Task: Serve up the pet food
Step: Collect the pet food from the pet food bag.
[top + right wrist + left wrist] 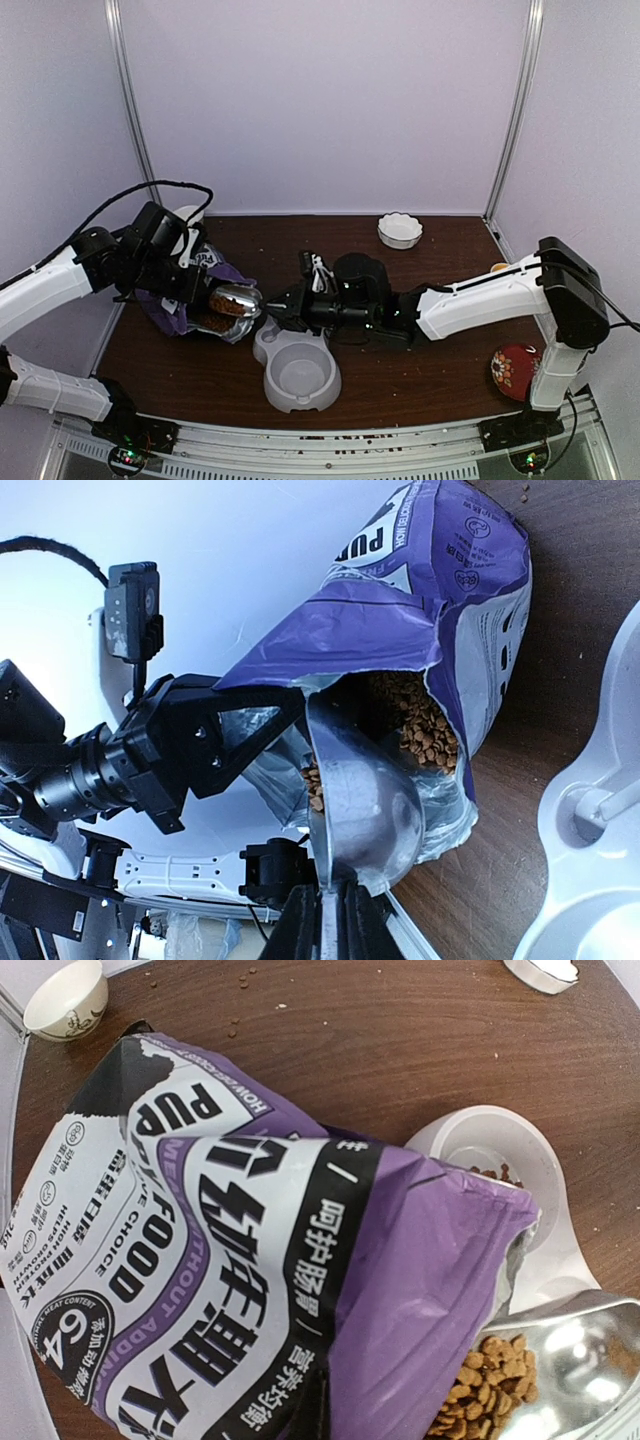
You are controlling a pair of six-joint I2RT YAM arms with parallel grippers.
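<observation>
The purple bag (172,314) lies tilted at the left with its mouth open toward the middle. My left gripper (188,280) is shut on the bag's upper rim and shows in the right wrist view (205,742). My right gripper (283,305) is shut on the handle of the metal scoop (238,300), whose bowl sits in the bag's mouth. The scoop (365,800) holds reddish-brown pet food (495,1380). More kibble (425,725) lies inside the bag (440,580). The grey double bowl (296,372) stands just right of the bag mouth, with a few pellets (490,1170) in one well.
A white scalloped bowl (400,230) stands at the back right. A small white cup (65,1000) sits behind the bag at the back left. A red round object (514,366) lies near the right arm's base. A few loose pellets (240,980) lie on the brown table.
</observation>
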